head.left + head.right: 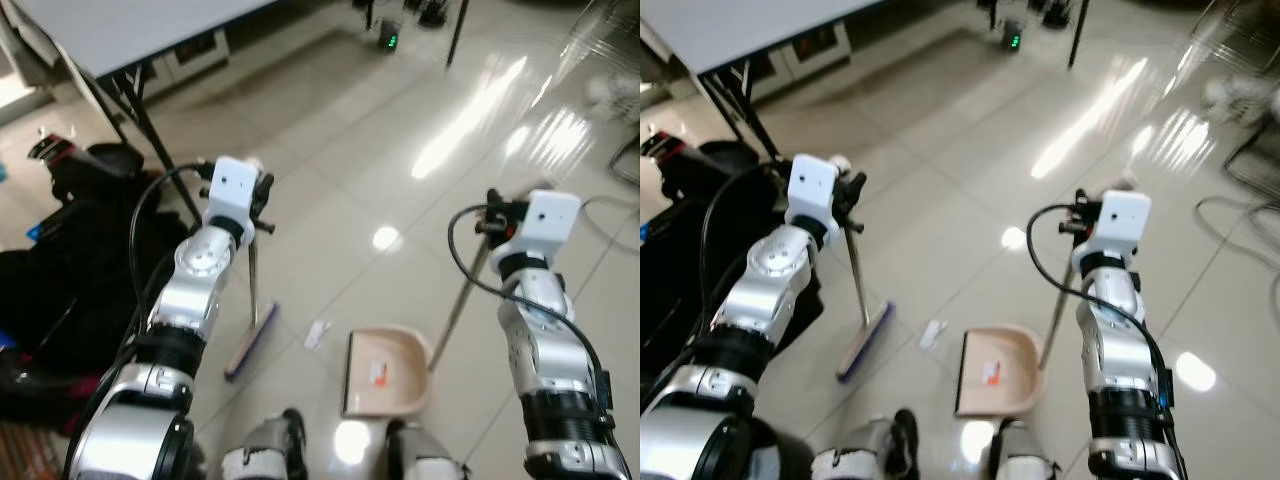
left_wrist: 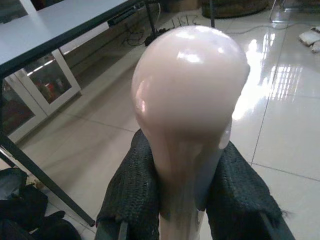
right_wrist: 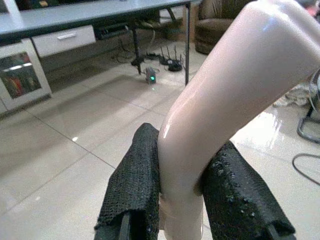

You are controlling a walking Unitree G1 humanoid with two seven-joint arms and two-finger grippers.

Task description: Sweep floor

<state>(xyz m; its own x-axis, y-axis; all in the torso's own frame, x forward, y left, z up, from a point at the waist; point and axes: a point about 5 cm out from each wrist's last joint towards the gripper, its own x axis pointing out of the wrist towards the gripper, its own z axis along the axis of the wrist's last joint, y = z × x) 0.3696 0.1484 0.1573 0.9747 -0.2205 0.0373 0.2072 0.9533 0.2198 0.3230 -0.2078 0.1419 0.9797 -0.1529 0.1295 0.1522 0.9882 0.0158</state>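
Pink plastic makes up the dustpan [image 1: 385,368], which lies on the shiny tile floor [image 1: 340,150] just in front of the robot's feet, with a small white scrap [image 1: 317,334] just left of the dustpan and the broom [image 1: 251,338] head a little farther left. The left gripper [image 2: 184,200] pinches the broom's rounded pink handle top between its fingers [image 2: 131,195], up and left of the dustpan. The right gripper [image 3: 181,200] pinches the dustpan's long handle [image 3: 225,105] up and right of the pan, and far past the dustpan stands a grey tabletop [image 1: 140,25].

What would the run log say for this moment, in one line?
left end effector: grips broom | right end effector: grips dustpan | paper scrap: between them
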